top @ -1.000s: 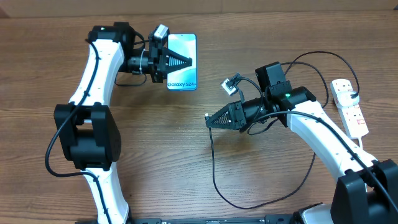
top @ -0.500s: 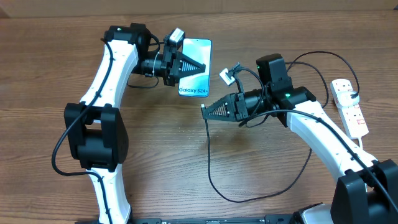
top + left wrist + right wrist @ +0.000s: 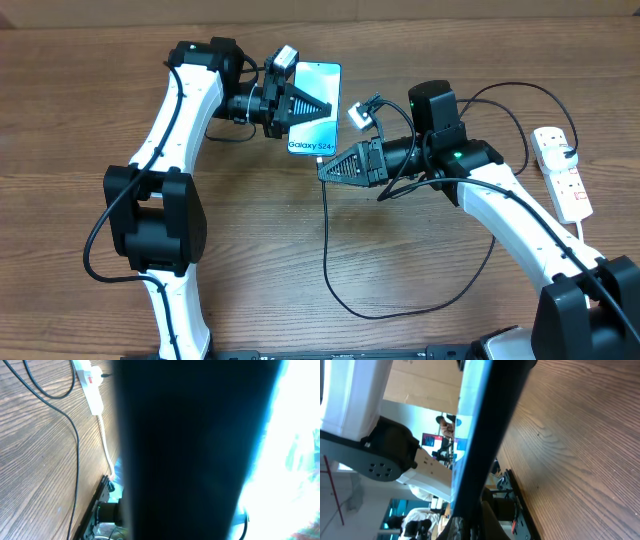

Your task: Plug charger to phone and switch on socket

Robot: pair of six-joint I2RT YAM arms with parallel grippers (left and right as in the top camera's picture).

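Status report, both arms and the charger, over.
Left gripper shut on the phone. Right gripper shut on the charger, tip at phone's lower edge. Socket untouched, far right. Nothing blocking.

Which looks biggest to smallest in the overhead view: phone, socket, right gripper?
1. phone: clearly largest.
2. socket and right gripper: about alike. The gripper is raised nearer the camera, so they are left unranked.

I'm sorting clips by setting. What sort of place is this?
Probably a robotics lab: a left arm and right arm at a wood-grain table, and the right wrist view catches a person and a lit screen beyond.
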